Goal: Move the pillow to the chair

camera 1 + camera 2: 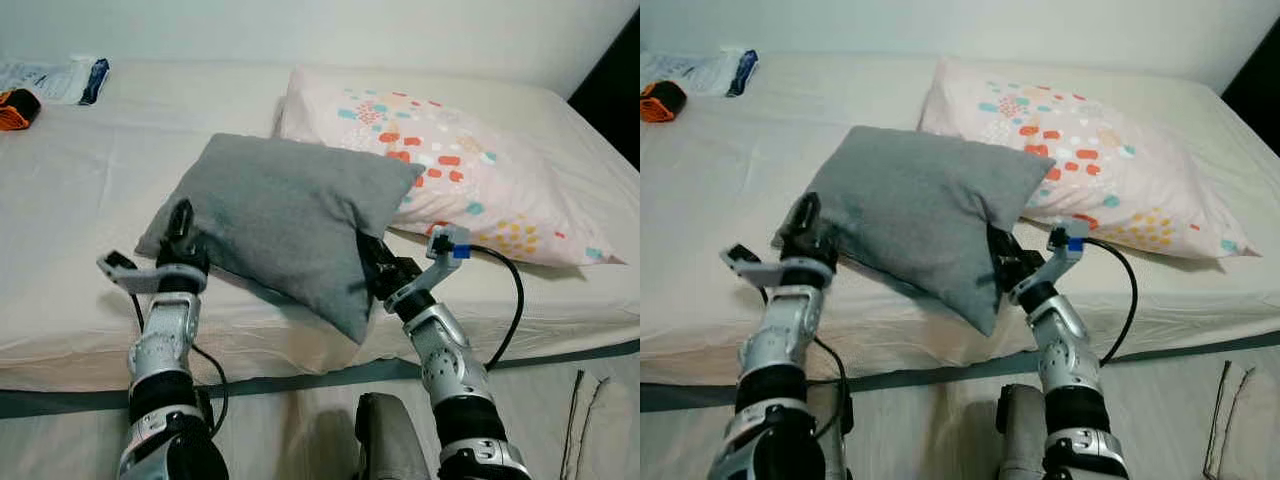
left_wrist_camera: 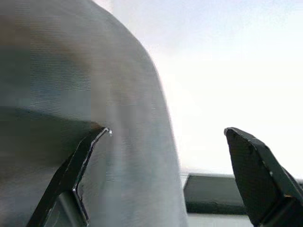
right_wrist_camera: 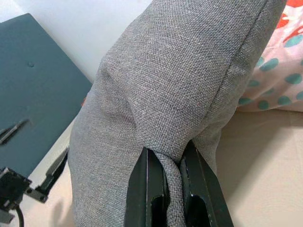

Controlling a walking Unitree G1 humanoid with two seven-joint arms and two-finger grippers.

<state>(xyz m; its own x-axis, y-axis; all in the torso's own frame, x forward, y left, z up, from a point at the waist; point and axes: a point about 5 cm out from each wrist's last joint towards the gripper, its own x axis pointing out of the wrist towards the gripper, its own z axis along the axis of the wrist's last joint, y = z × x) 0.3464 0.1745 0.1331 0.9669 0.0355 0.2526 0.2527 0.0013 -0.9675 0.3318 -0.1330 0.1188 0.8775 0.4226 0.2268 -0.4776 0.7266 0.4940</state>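
A grey square pillow (image 1: 285, 215) lies tilted on the bed, its near corner hanging over the bed's front edge. My right gripper (image 3: 173, 184) is shut on a fold of the grey fabric at the pillow's right side; in the left eye view it is tucked under that edge (image 1: 372, 265). My left gripper (image 1: 180, 232) is at the pillow's left corner. Along the left wrist its fingers (image 2: 71, 175) stand open, with the pillow's (image 2: 94, 94) edge lying between them.
A pink pillow with coloured spots (image 1: 455, 165) lies behind the grey one, touching it. An orange object (image 1: 15, 108) and a white and blue packet (image 1: 60, 80) sit at the bed's far left. The cream sheet (image 1: 80, 190) spreads wide to the left. A dark surface (image 1: 612, 95) stands far right.
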